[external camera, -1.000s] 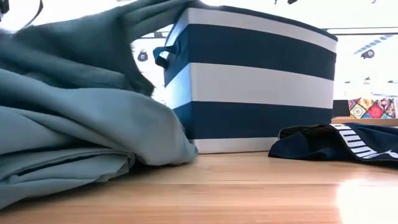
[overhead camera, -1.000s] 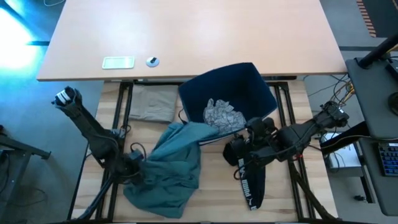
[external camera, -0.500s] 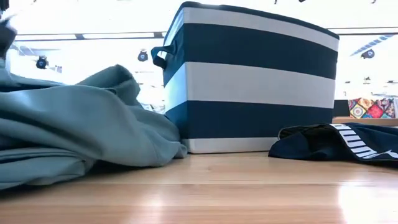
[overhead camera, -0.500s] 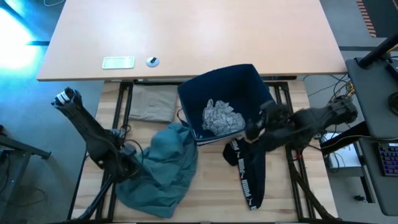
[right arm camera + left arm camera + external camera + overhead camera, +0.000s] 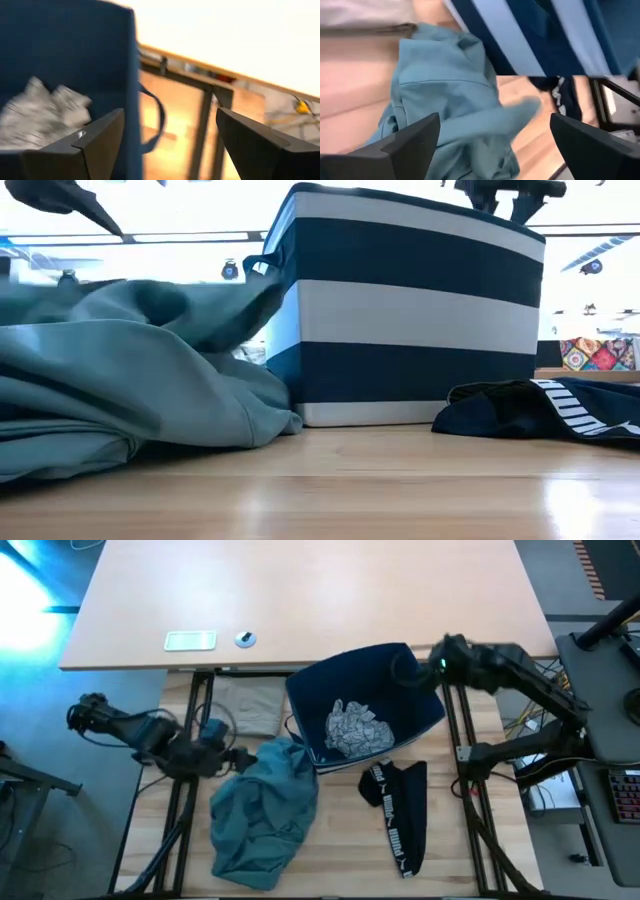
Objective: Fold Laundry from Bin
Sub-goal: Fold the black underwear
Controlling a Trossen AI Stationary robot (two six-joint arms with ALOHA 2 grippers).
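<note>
With the teal garment (image 5: pixel 262 810) lying on the desk (image 5: pixel 340 870), both released grippers, left (image 5: pixel 232 755) and right (image 5: pixel 405 668), are hovering; next comes grabbing the bin (image 5: pixel 420 690).

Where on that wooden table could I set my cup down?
The near right corner, right of the navy garment, is bare wood. So is the near left corner, left of the teal garment. The middle is crowded: the bin, the teal garment against it, and the beige garment behind.
</note>
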